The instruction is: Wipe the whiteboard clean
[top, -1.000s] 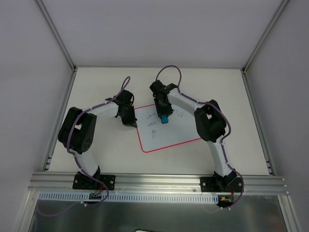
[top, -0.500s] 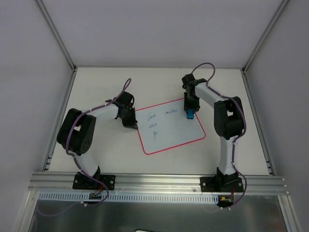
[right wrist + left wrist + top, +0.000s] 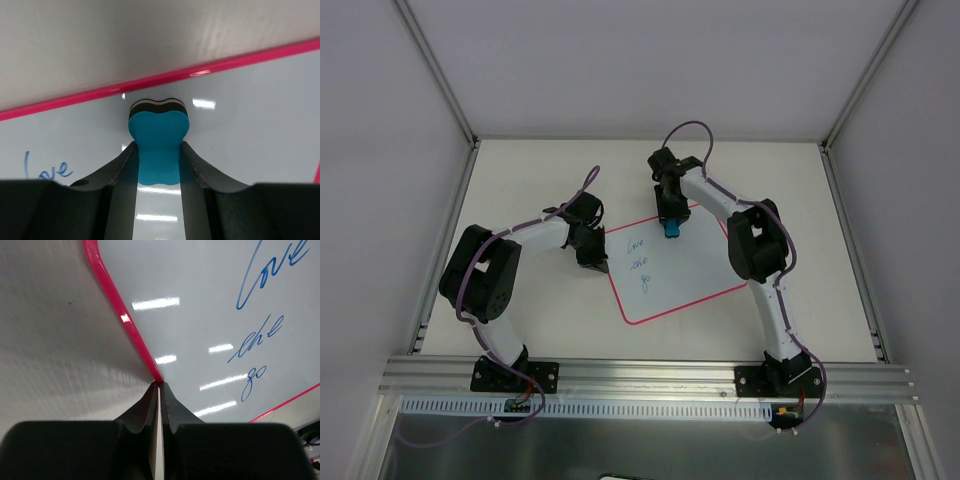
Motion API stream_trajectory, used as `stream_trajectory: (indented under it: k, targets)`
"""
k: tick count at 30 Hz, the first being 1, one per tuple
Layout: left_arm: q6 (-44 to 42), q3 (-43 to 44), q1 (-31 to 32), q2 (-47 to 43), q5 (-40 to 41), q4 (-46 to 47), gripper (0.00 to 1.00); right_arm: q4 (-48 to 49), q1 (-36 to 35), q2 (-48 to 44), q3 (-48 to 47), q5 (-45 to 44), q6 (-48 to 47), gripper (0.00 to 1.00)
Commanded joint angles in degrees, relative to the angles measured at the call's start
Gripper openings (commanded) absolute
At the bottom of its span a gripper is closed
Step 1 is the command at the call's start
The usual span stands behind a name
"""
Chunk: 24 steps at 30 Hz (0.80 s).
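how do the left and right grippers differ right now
The left gripper is shut on the whiteboard's rim; the right gripper is closed on a blue eraser. The left gripper's tips sit at the pink side rim of the whiteboard, near the blue handwriting; the right gripper is by the far rim, over a blank stretch. Both point down at the same whiteboard.

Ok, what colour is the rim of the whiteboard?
Bright pink-red. The rim of the whiteboard shows best in the left wrist view.
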<state>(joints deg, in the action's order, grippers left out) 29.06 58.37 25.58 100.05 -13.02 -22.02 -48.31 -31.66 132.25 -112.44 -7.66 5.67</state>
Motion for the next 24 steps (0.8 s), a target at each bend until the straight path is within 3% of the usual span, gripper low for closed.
stream_trajectory:
  k: [1, 5, 10, 20, 24]
  targets:
    - [-1.9, -0.9, 0.9, 0.9, 1.9, -4.5, 0.0, -3.6, -3.4, 2.4, -4.7, 3.0, -0.1, 0.0]
    - [-1.3, -0.7, 0.9, 1.4, 2.1, -4.6, 0.0, -4.7, -7.9, 4.3, -7.0, 4.1, -0.1, 0.0]
    - [-0.7, -0.5, 0.9, 1.7, 2.4, -4.5, 0.0, -4.9, -7.5, 3.5, -5.8, 2.0, 0.1, 0.0]
    - [-0.6, -1.0, 0.8, 1.6, 2.9, -4.5, 0.0, -4.6, 6.9, -3.6, 4.1, -4.1, 0.0, 0.0]
    - [-0.8, -0.9, 0.8, 1.6, 2.7, -4.5, 0.0, -4.2, 9.4, -5.1, 7.8, -5.2, -0.6, 0.0]
